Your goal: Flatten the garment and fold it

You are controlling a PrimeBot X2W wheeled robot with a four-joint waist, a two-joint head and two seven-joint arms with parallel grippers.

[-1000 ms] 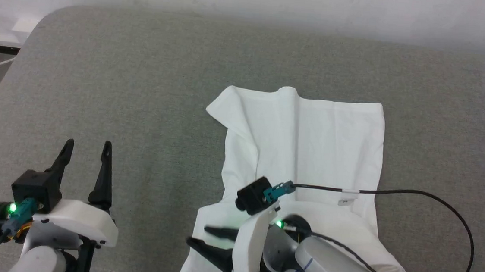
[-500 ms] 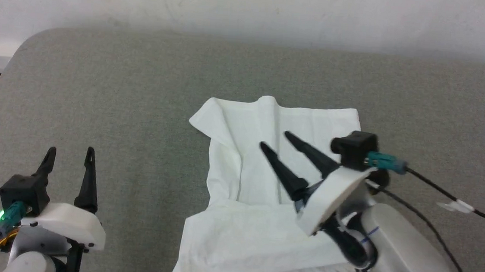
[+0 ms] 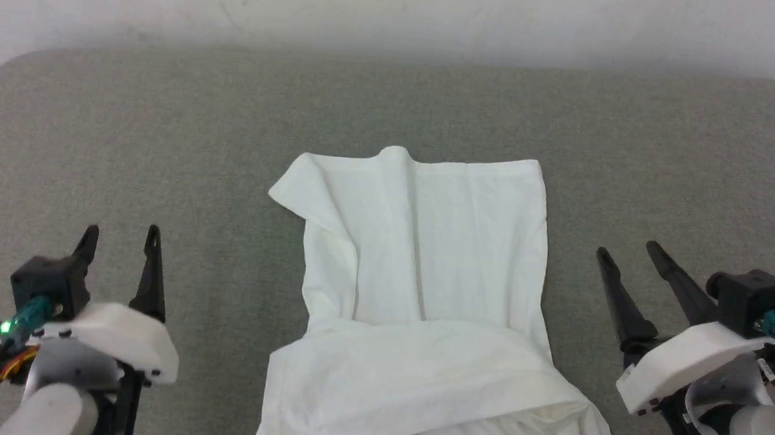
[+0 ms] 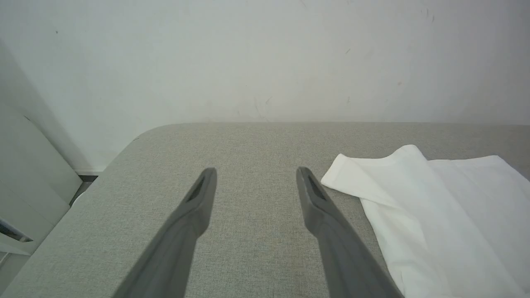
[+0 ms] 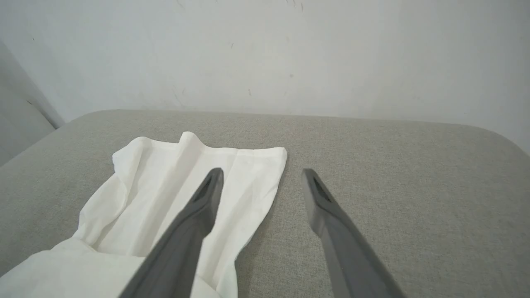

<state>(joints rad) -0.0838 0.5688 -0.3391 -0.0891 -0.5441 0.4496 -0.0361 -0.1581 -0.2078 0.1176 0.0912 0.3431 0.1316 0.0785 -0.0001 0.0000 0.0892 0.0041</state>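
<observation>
The white garment (image 3: pixel 423 296) lies partly folded in the middle of the grey table (image 3: pixel 158 144), its near part doubled over the rest, with grey zigzag stitching at the bottom right. My left gripper (image 3: pixel 119 238) stands open to its left, apart from it. My right gripper (image 3: pixel 627 253) stands open to its right, also clear of the cloth. The garment (image 4: pixel 434 215) reaches in from the right beyond the left gripper (image 4: pixel 256 174) in the left wrist view. In the right wrist view the garment (image 5: pixel 145 194) lies left of the right gripper (image 5: pixel 261 174).
A white wall (image 3: pixel 404 11) runs behind the table's far edge. The table's rounded corners show at the far left and far right. Bare grey surface lies on both sides of the garment.
My right arm has swung off the garment to the right and holds nothing. The near part of the cloth now lies folded over. The camera has shifted too.
</observation>
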